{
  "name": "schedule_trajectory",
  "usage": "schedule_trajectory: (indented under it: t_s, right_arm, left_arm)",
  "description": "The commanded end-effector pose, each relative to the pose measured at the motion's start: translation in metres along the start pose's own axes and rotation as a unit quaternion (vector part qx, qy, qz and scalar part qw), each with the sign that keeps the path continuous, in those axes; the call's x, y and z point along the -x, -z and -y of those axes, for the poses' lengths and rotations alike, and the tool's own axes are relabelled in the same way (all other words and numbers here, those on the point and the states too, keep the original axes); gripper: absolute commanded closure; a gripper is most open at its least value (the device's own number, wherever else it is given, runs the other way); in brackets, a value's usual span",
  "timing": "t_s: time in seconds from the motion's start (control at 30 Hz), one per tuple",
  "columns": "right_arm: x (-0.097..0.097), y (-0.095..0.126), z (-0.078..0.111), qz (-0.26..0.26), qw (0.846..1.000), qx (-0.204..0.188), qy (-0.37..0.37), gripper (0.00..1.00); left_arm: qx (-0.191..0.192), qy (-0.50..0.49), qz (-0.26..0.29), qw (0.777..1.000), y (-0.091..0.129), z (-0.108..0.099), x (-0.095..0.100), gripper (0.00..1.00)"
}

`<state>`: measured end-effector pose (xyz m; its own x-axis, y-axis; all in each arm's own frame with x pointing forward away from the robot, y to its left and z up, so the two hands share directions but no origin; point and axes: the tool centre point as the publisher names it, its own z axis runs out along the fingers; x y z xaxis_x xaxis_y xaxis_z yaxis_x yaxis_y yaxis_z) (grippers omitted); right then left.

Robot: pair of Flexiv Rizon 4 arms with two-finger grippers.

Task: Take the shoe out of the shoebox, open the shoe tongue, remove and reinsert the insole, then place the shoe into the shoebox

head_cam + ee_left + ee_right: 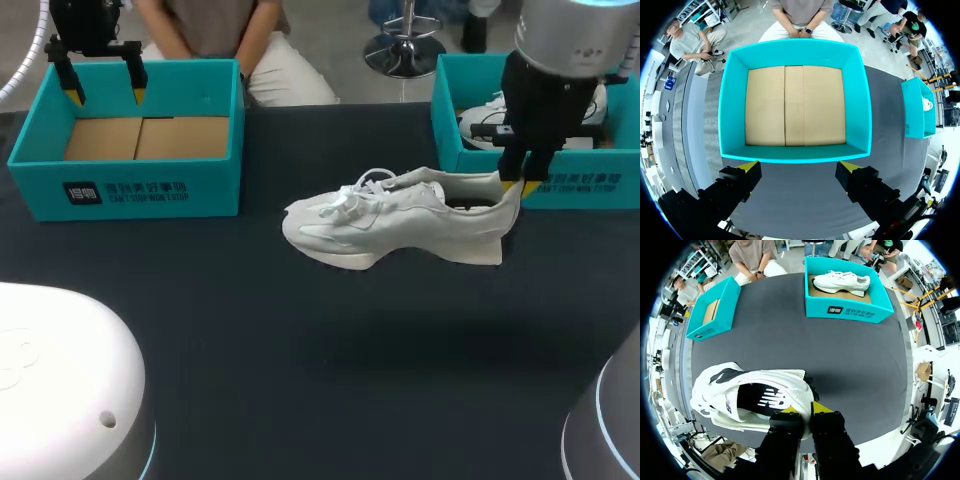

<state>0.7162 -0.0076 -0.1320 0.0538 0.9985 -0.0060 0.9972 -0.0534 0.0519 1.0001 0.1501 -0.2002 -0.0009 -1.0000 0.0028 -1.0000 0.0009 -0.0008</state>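
Dark surface (300, 340), two teal boxes at the far edge. Hard to see: my right arm covers most of the second shoe (480, 120) in the second shoebox (580, 185) from the head view; the right wrist view shows that shoe (840, 282) whole, lying in its box (845, 310) well ahead of my right end effector (802, 409). My fingers hide part of the heel of the white shoe (390, 215). Inside the shoe's opening there is a black insole with a white logo. The sole doesn't touch the surface.

Right end effector (520, 183): fingers nearly together, clamped on the shoe's heel rim, one yellow tip on each side of it. The shoe (750, 397) stretches away to one side of that grip, toe farthest from it.

Left end effector (799, 167): fingers spread wide, holding nothing, touching nothing. It hangs above the near wall of the empty shoebox (795, 50), brown cardboard floor just ahead of the tips. Head view has it (103, 92) over the same box (130, 185), well apart from the shoe.
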Motion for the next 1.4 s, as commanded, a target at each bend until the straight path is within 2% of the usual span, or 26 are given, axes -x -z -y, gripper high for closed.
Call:
schedule_trajectory:
  t_s: [0.03,0.43,0.73,1.07,1.4]
  right_arm:
    - [-0.006,-0.012,-0.011,0.0,1.0,-0.004,0.002,1.0]
    - [-0.007,-0.07,-0.019,0.009,1.0,0.021,-0.013,1.0]
    - [-0.013,-0.116,-0.02,0.02,1.0,0.009,0.015,1.0]
    - [-0.023,-0.158,-0.029,-0.007,0.999,0.016,0.034,1.0]
    - [-0.026,-0.197,-0.039,-0.022,0.999,0.01,0.024,1.0]
  left_arm:
    - [0.0,0.0,0.0,1.0,0.0,0.0,0.0,0.0]
    - [0.0,0.0,0.0,1.0,0.0,0.0,0.0,0.0]
    - [0.0,0.0,0.0,1.0,0.0,0.0,0.0,0.0]
    - [0.0,0.0,0.0,1.0,0.0,0.0,0.0,0.0]
    - [0.0,0.0,0.0,1.0,0.0,0.0,0.0,0.0]
